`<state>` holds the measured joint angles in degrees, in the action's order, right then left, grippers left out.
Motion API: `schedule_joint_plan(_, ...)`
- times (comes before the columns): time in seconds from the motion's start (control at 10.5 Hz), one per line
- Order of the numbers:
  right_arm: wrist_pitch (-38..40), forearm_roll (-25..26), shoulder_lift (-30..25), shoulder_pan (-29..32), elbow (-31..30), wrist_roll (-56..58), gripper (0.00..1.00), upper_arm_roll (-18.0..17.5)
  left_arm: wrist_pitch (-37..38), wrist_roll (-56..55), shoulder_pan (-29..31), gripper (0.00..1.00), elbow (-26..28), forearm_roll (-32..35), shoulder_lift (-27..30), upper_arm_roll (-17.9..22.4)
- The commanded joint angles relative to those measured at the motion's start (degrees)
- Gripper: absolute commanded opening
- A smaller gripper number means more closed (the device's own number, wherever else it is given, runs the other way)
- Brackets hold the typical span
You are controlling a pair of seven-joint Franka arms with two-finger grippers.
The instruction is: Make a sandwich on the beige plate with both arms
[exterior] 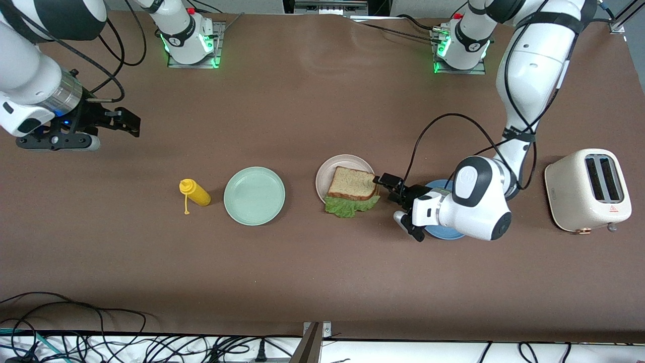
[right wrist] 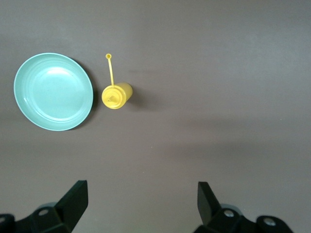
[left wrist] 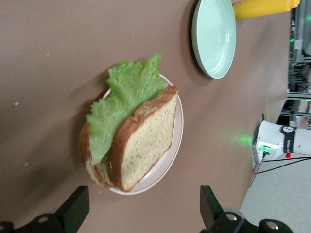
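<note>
The sandwich (exterior: pixel 351 184) lies on the beige plate (exterior: pixel 325 174): two brown bread slices with a green lettuce leaf (exterior: pixel 347 206) sticking out toward the front camera. My left gripper (exterior: pixel 390 199) hovers just beside the plate, toward the left arm's end of the table, open and holding nothing. In the left wrist view the sandwich (left wrist: pixel 143 141) and plate (left wrist: pixel 178 141) sit just ahead of the spread fingers of the left gripper (left wrist: pixel 143 208). My right gripper (exterior: pixel 132 122) waits open over bare table at the right arm's end, and shows open in its own view (right wrist: pixel 141 199).
A mint green plate (exterior: pixel 254 195) and a standing yellow squeeze bottle (exterior: pixel 195 192) sit toward the right arm's end. A blue plate (exterior: pixel 443 233) is mostly hidden under the left wrist. A cream toaster (exterior: pixel 587 189) stands at the left arm's end.
</note>
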<state>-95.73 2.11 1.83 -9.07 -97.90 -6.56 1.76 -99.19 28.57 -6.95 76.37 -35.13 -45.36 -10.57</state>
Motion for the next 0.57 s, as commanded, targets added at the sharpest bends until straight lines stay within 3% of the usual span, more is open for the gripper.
schedule_joint_plan(0.0, 1.42, 0.79, 0.28, 0.19, 1.57, -0.47, 1.0, 0.08, 4.68, -6.49, 0.27, 1.0, 0.79, 9.07, 6.84, 0.47)
schedule_joint_plan(0.48, 1.42, 0.53, 0.54, 0.11, 2.01, -0.21, 1.0, -0.01, 14.45, -14.5, 2.12, 1.0, 0.79, 29.99, 20.72, 0.82)
